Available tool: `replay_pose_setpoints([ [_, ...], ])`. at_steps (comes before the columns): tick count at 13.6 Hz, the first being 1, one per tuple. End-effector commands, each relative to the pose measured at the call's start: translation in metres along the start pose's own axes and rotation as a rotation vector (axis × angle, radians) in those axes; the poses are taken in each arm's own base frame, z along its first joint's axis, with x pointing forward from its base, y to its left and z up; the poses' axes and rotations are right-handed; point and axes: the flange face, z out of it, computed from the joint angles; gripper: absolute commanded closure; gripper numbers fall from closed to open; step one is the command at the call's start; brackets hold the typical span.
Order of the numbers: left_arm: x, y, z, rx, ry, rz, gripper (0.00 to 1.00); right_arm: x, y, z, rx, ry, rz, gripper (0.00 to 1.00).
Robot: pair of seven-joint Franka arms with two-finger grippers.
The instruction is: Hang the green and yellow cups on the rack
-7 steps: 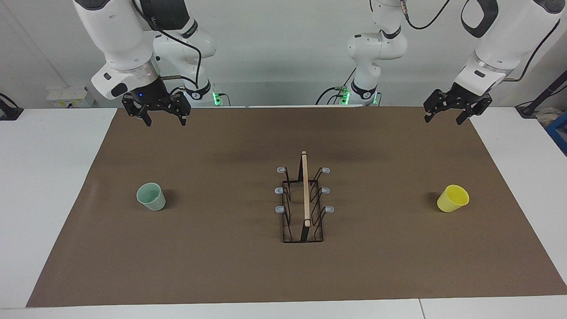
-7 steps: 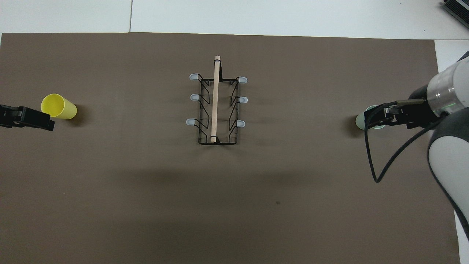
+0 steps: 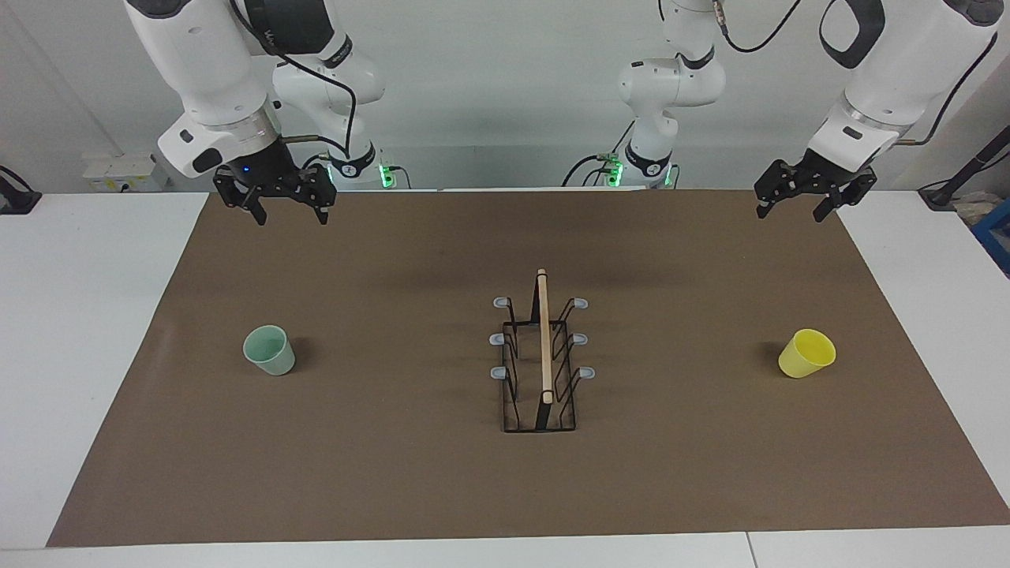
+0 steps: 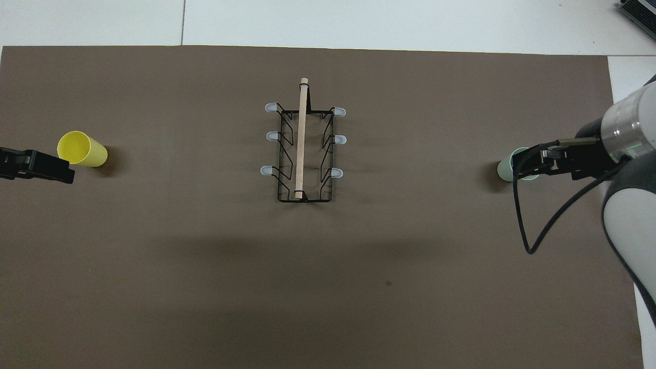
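The pale green cup [image 3: 269, 350] stands upright on the brown mat toward the right arm's end; in the overhead view [image 4: 504, 170] my right gripper partly covers it. The yellow cup [image 3: 806, 353] stands upright toward the left arm's end and also shows in the overhead view [image 4: 82, 149]. The black wire rack [image 3: 540, 364] with its wooden rod and grey-capped prongs stands mid-mat, bare of cups [image 4: 303, 154]. My right gripper [image 3: 289, 216] hangs open and empty, high over the mat's edge by the robots. My left gripper [image 3: 791, 213] hangs open and empty over the mat's other corner by the robots.
The brown mat [image 3: 394, 473] covers most of the white table [image 3: 87, 331]. A black cable [image 4: 520, 225] loops down from the right arm's wrist. Only the cups and the rack stand on the mat.
My right gripper has barely moved. The left gripper, the cups and the rack have barely moved.
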Motion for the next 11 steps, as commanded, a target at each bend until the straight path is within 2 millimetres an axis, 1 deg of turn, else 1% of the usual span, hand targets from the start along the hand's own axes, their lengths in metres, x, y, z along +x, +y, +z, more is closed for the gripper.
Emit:
replay_pose_setpoints([
  [1,-0.005,0.006,-0.002,0.016,-0.008,0.002,0.00,0.001,0.003,0.000,0.004,0.011,0.017,0.00],
  [3,-0.006,0.001,0.000,0.015,-0.013,-0.004,0.00,0.001,0.003,0.000,0.004,0.011,0.015,0.00],
  [6,-0.008,0.001,-0.002,0.015,-0.008,-0.011,0.00,0.001,0.002,0.000,0.004,0.009,0.011,0.00],
  [11,-0.009,-0.004,-0.002,0.013,-0.006,-0.022,0.00,0.000,-0.002,0.000,-0.005,0.010,0.002,0.00],
])
